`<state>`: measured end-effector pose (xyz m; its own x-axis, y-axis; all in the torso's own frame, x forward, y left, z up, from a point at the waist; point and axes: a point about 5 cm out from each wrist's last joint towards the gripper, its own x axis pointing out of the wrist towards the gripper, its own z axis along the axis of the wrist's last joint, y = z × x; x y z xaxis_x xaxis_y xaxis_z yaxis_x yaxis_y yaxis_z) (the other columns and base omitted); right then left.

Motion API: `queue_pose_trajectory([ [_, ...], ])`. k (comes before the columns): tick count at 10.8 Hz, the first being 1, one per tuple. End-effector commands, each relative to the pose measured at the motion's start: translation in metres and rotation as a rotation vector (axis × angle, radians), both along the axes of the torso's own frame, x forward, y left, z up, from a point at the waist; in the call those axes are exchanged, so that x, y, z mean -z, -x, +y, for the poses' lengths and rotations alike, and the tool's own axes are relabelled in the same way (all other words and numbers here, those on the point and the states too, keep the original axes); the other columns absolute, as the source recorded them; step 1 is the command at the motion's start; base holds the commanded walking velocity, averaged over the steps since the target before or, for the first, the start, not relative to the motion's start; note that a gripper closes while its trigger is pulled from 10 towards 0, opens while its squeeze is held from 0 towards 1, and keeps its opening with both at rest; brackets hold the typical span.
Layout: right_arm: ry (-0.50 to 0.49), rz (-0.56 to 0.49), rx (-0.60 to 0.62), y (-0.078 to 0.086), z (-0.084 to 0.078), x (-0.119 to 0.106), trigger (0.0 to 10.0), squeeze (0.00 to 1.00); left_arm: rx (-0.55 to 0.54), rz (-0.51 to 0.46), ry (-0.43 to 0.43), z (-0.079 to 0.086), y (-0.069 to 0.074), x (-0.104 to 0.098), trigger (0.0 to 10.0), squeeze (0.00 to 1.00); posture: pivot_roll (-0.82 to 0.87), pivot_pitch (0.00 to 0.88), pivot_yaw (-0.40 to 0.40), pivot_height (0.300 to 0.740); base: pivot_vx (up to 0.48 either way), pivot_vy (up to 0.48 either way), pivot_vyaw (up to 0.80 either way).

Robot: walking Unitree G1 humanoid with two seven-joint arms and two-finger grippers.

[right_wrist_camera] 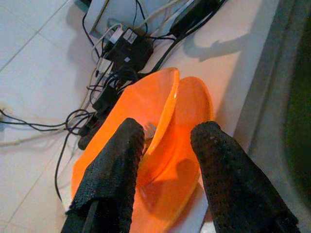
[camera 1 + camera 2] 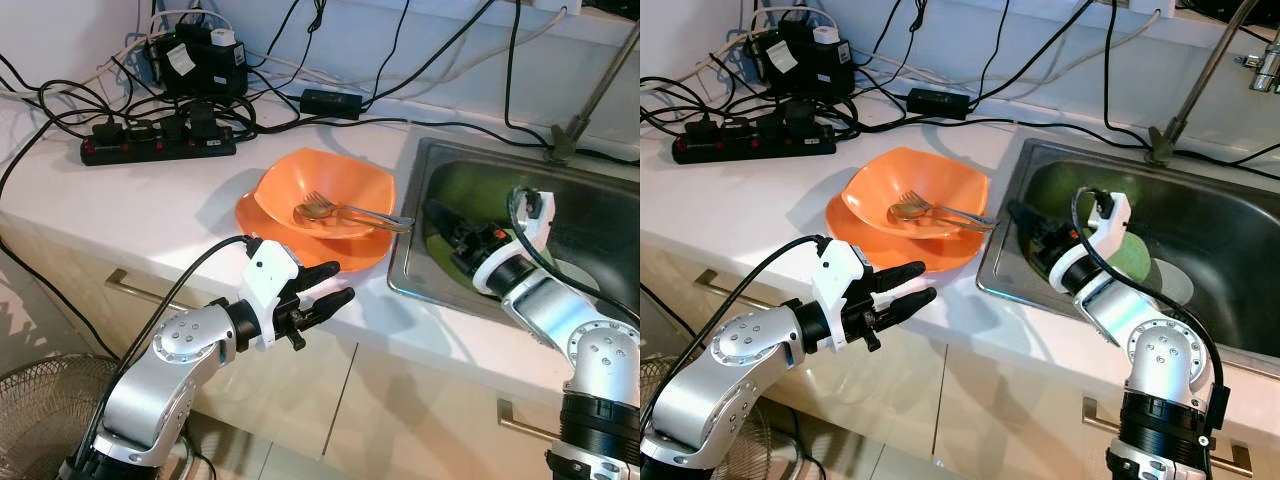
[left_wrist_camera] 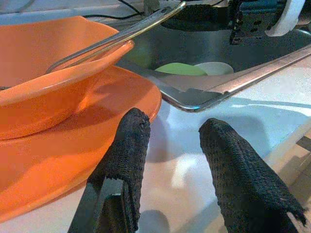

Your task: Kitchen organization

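Note:
An orange bowl (image 2: 325, 185) sits on an orange plate (image 2: 355, 252) on the white counter, just left of the steel sink (image 2: 408, 272). A fork and spoon (image 2: 340, 211) lie in the bowl, handles reaching toward the sink. My left gripper (image 2: 342, 280) is open at the counter's front edge, close to the plate's near rim, with nothing between its fingers (image 3: 127, 145). My right gripper (image 2: 438, 228) is open above the sink's left end, pointing at the bowl (image 1: 146, 107). A green plate (image 2: 1130, 255) and a white plate (image 2: 1175, 282) lie in the sink.
A black power strip (image 2: 160, 143), adapters (image 2: 205, 60) and tangled cables crowd the counter's back. The faucet pipe (image 2: 1200, 80) rises behind the sink. Drawer handles (image 2: 130, 290) run below the counter edge, and a wire fan (image 2: 40, 410) stands on the floor at left.

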<state>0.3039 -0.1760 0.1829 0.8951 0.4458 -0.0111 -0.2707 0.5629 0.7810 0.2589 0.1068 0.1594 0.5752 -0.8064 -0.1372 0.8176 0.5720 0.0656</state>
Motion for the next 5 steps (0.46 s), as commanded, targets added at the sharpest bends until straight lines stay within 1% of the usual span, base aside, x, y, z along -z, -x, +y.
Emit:
queue_pose_trajectory([
  [1,0.004,-0.014,-0.018,0.0031,0.0016,-0.0051,10.0,0.00,0.008,0.006,-0.004,-0.0014,-0.0001,0.0012,10.0,0.00,0.18,0.032,-0.051,0.740,0.000,0.000,0.00],
  [5,0.010,-0.004,-0.076,0.0080,0.0113,-0.0041,10.0,0.00,0.011,0.006,-0.004,-0.0015,-0.0002,0.0016,10.0,0.00,0.18,0.026,-0.050,0.740,0.000,0.000,0.00],
])
